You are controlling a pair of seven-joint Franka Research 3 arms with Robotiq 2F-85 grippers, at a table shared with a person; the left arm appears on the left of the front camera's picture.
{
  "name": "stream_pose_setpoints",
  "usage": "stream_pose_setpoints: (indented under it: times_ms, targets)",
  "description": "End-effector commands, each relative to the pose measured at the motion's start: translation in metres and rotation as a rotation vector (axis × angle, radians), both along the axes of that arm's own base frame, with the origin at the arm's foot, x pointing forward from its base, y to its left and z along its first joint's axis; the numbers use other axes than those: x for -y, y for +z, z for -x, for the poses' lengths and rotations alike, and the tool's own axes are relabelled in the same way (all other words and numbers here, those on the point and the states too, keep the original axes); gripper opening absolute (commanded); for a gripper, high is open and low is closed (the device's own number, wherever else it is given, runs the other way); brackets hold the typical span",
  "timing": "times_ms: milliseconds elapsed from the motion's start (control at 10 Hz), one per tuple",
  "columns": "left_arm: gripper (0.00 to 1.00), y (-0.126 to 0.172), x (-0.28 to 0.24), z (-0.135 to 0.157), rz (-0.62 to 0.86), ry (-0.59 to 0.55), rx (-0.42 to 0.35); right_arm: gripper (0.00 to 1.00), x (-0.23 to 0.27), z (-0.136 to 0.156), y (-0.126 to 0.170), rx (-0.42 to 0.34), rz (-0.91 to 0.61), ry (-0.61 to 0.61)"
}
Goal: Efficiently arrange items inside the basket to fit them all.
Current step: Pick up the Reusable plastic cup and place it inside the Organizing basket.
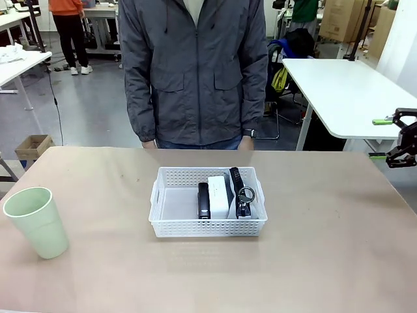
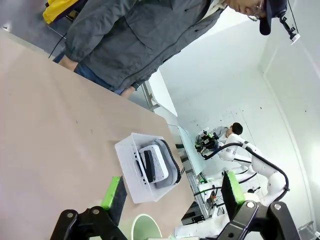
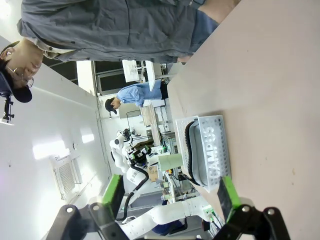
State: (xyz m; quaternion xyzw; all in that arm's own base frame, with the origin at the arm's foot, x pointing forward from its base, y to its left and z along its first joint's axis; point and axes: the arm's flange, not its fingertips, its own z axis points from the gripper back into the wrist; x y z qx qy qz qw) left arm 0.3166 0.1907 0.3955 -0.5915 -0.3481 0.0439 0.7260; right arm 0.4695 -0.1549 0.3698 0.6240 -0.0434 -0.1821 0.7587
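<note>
From the controls I see the white basket [image 1: 208,227] in the middle of the brown table [image 1: 326,261], its long side facing me. Three things lie side by side in its right half. The black stapler [image 1: 204,200] is on the left, the white block [image 1: 219,194] sits against it in the middle, and the grey pouch [image 1: 238,181] with its black edge and ring pull lies along the right wall. The left half of the basket shows open floor. The pale green cup [image 1: 37,222] stands upright outside the basket, well apart from it, near the table's left edge on my side. My right gripper [image 1: 380,138] hangs raised off the surface by the table's far right side, its green pads wide apart with nothing between them. Its own wrist camera shows the same: the fingers [image 3: 114,190] are spread wide and hold nothing, and the basket lies beyond them on the table. My left gripper [image 2: 172,192] is also spread wide and empty. It hovers above the table, with the cup's rim just beneath it in its own view and the basket farther on. A person [image 1: 193,72] in a dark grey jacket stands at the far side of the table, directly behind the basket, arms down and hands low at the table's far edge.
</note>
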Motion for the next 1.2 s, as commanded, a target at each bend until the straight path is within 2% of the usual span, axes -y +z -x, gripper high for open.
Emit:
stream_pose_setpoints:
  times_ms: [0, 500, 600, 700, 900, 1100]
  targets:
    - [1.00, 0.002, 0.001, 0.004, 0.004, -0.003, -0.008, 1.00, 0.002, 0.001, 0.002, 0.017, 0.007, 0.016]
    - [1.00, 0.000, 0.000, 0.000, 0.000, 0.000, 0.000, 1.00, 0.002, 0.001, 0.002, 0.017, 0.007, 0.016]
    - [1.00, -0.002, -0.010, -0.001, 0.001, 0.023, -0.030, 1.00, 0.002, 0.001, 0.002, 0.017, 0.007, 0.016]
    - [1.00, 0.001, -0.013, 0.003, -0.004, -0.063, 0.064, 1.00, 0.002, 0.001, 0.002, 0.017, 0.007, 0.016]
    - [1.00, 0.005, -0.024, 0.015, -0.111, -0.298, 0.309, 1.00, 0.002, 0.001, 0.002, 0.017, 0.007, 0.016]
    - [1.00, -0.003, -0.043, 0.024, -0.142, -0.332, 0.427, 1.00, 0.002, 0.001, 0.002, 0.017, 0.007, 0.016]
